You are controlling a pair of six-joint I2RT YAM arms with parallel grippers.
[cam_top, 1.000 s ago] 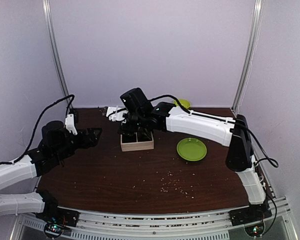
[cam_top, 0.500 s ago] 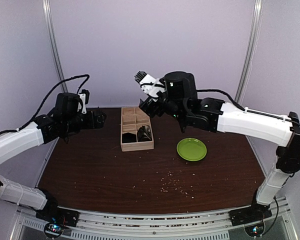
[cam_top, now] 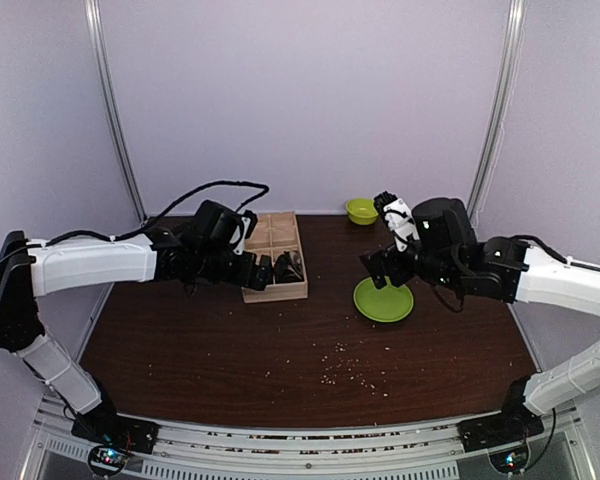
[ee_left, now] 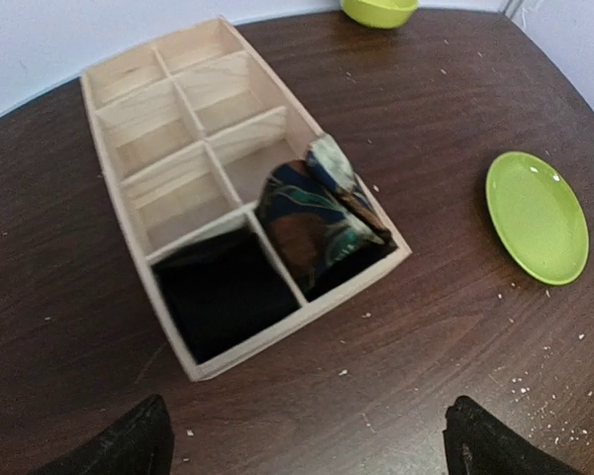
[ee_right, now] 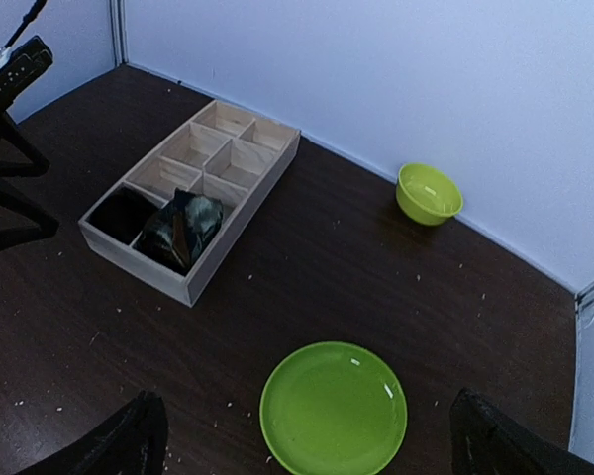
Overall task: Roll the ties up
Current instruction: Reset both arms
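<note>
The overhead view took in both arms over the dark brown table. The left gripper hung over the near end of a wooden box, and the right gripper hung above the far left rim of a green plate. From there the left gripper partly hid the box's near left compartment. The wrist views looked down at a slant and showed what the overhead view hid.

Each wrist view showed its own fingertips wide apart with only table or plate between them, so both grippers were open and held nothing.

The box lay lengthwise from the table's far edge, left of centre, and was split into eight compartments in two rows. The two compartments at its near end were filled. The one on the left side held a black tie folded flat. The one on the right side held a patterned tie, bunched and rising above the box wall. The other six were bare wood.

A small green bowl, seen whole from the right wrist, sat by the far edge, right of the box. Pale crumbs lay toward the near edge.
</note>
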